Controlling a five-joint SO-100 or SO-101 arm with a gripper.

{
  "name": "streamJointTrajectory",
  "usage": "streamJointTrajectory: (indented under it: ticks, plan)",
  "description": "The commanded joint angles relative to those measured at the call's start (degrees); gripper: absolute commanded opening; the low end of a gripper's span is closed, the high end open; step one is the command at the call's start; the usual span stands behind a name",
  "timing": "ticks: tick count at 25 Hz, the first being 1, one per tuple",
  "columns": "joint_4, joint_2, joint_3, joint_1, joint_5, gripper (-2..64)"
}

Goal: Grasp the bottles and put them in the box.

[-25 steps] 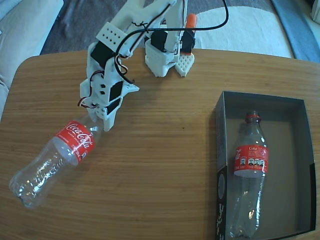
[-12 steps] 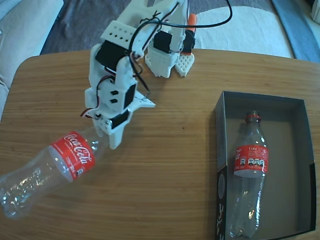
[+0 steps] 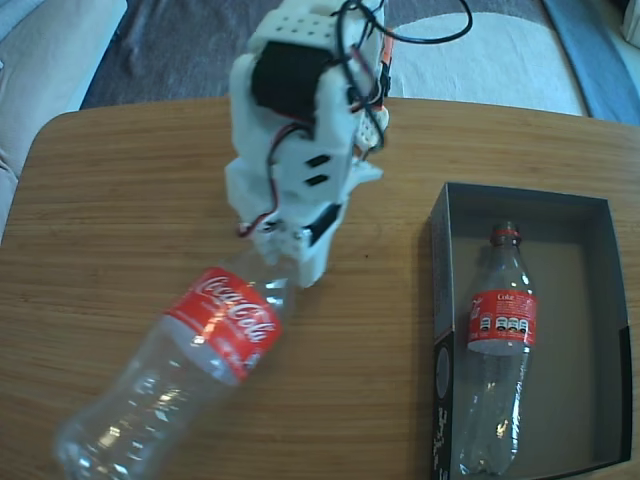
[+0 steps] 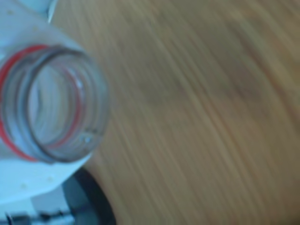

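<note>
Gripping the bottle point(image 3: 200, 360) by its stiff neck, your gripper point(image 3: 283, 262) is clamped; light, slippery, keep hold there toward box point(image 3: 445, 215).

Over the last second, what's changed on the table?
The pincer, shut on the Coca-Cola bottle at its neck, has carried it rightward in the fixed view, toward the box; its base now swings near the bottom edge. The second bottle stays lying in the box, which hasn't moved.
</note>
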Motion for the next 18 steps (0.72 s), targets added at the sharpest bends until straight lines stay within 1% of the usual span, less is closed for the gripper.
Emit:
streamJointTrajectory:
  ticks: [1,7,13,16,18]
  plan:
    - [3.9,1.3,-5.9,-4.0,1.0,-0.4]
    - [8.0,1.2,-14.2,-16.5,11.7,-0.4]
    - [14.2,0.4,-22.5,-31.2,19.9,-0.4]
    - [14.6,0.4,-24.2,-38.3,24.2,-0.4]
    - [13.9,0.3,-24.6,-41.9,27.9,-0.4]
